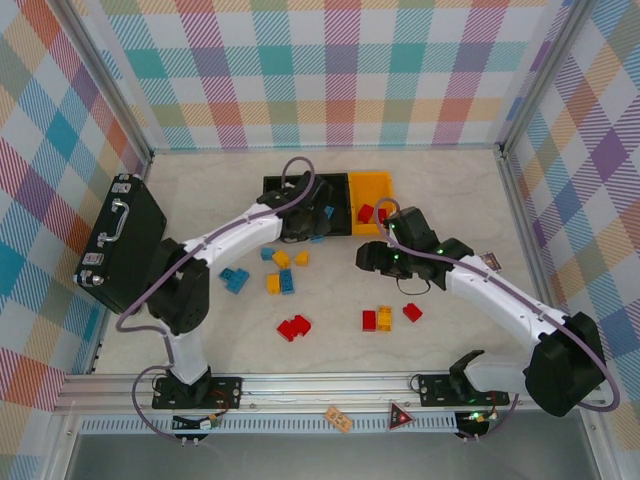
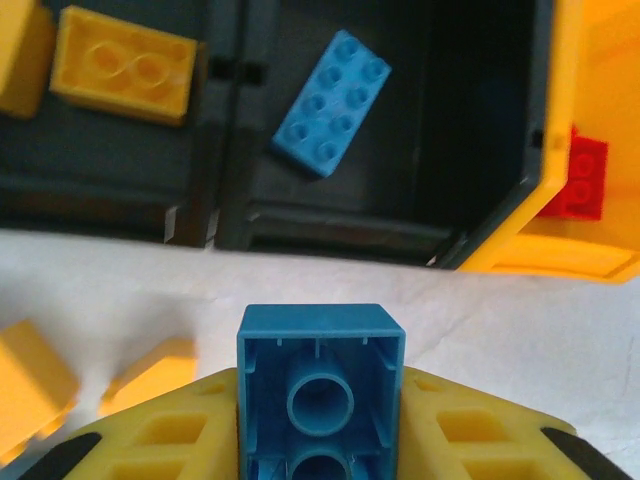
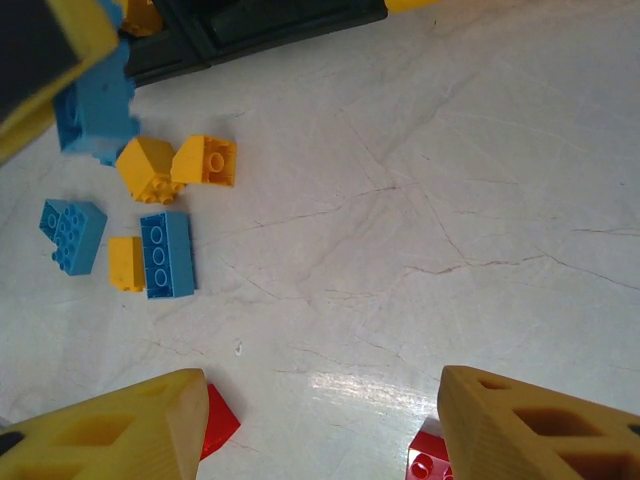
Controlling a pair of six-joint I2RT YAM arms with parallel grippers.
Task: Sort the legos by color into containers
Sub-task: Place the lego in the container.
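Note:
My left gripper (image 2: 320, 405) is shut on a blue lego (image 2: 320, 370), hollow underside toward the camera, just short of the containers' near wall. The middle black bin (image 2: 470, 120) holds a blue brick (image 2: 332, 103). A yellow brick (image 2: 125, 72) lies in the left black bin. The yellow-orange bin (image 2: 600, 60) holds a red brick (image 2: 580, 180). From above, the left gripper (image 1: 300, 228) is at the black bins' (image 1: 290, 185) front edge. My right gripper (image 3: 320, 420) hangs open over bare table, a red brick (image 3: 215, 420) by its left finger and another (image 3: 430, 462) by its right.
Loose blue and yellow bricks (image 1: 280, 270) lie in front of the bins. Red ones (image 1: 294, 327) and a red-yellow cluster (image 1: 380, 318) lie nearer the arms. A black briefcase (image 1: 125, 240) stands at the left edge. Checked walls enclose the table.

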